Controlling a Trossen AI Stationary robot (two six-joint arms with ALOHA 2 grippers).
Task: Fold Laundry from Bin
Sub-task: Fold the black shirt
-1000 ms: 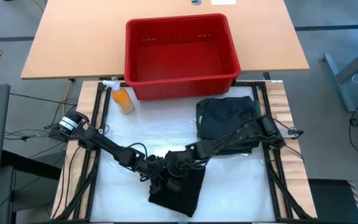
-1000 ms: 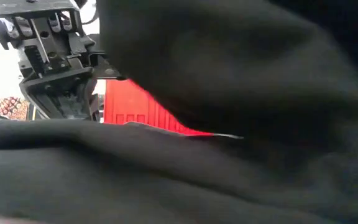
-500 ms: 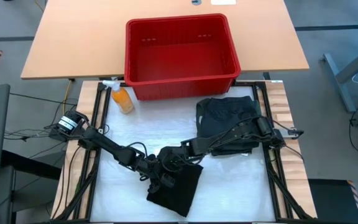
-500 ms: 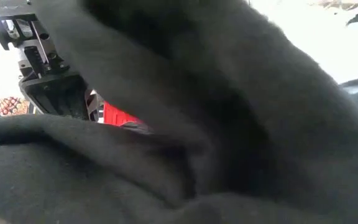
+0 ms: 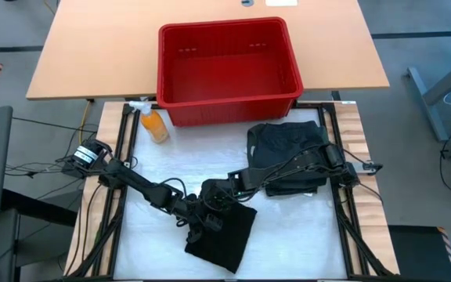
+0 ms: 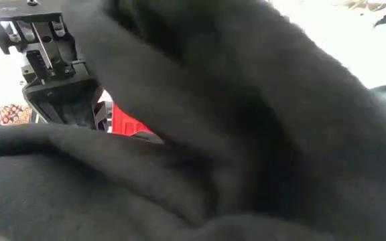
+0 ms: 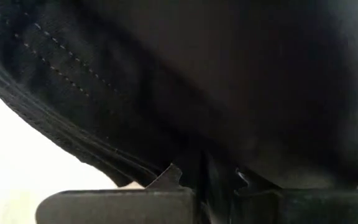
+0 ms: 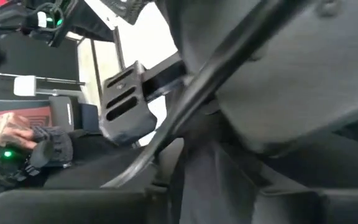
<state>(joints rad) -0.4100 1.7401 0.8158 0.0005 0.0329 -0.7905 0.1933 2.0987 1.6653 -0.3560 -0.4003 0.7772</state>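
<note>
High view: we see both end effectors meeting over the black garment (image 5: 224, 235) at the desk's (image 5: 171, 168) front centre. Left end effector (image 5: 203, 222) is pinching the garment's edge. Right end effector (image 5: 214, 196) sits just beside it; we can't tell its finger state. Folded dark pile (image 5: 286, 153) lies right of centre; red bin (image 5: 227, 70) behind.

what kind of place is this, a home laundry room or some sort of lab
Most likely a robotics lab or test workshop, not a home. The work table sits in a rail frame with loose cables trailing over a grey floor, a plain desk holds the red bin, and two robot arms handle a dark garment.
</note>
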